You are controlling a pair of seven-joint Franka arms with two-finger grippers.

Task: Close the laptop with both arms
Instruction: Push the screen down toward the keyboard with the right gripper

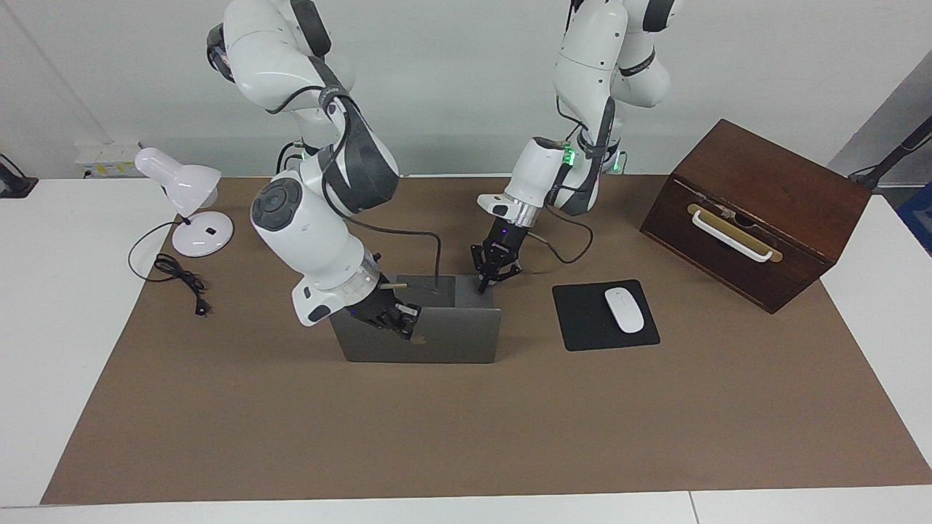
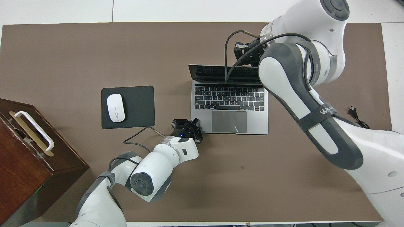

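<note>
The silver-grey laptop [image 1: 444, 338] stands open in the middle of the brown mat, its lid upright. The overhead view shows its black keyboard [image 2: 229, 98] and grey trackpad. My right gripper [image 1: 406, 327] reaches over the lid's top edge and sits against the lid's back, by the dark logo; in the overhead view it [image 2: 242, 53] is over the lid's top edge. My left gripper [image 1: 484, 285] points down at the base's corner nearest the robots, toward the left arm's end, and shows there in the overhead view [image 2: 196, 128].
A black mouse pad [image 1: 582, 324] with a white mouse [image 1: 624, 310] lies beside the laptop toward the left arm's end. A dark wooden box [image 1: 757, 211] with a white handle stands past it. A white desk lamp [image 1: 186, 196] and its cable are at the right arm's end.
</note>
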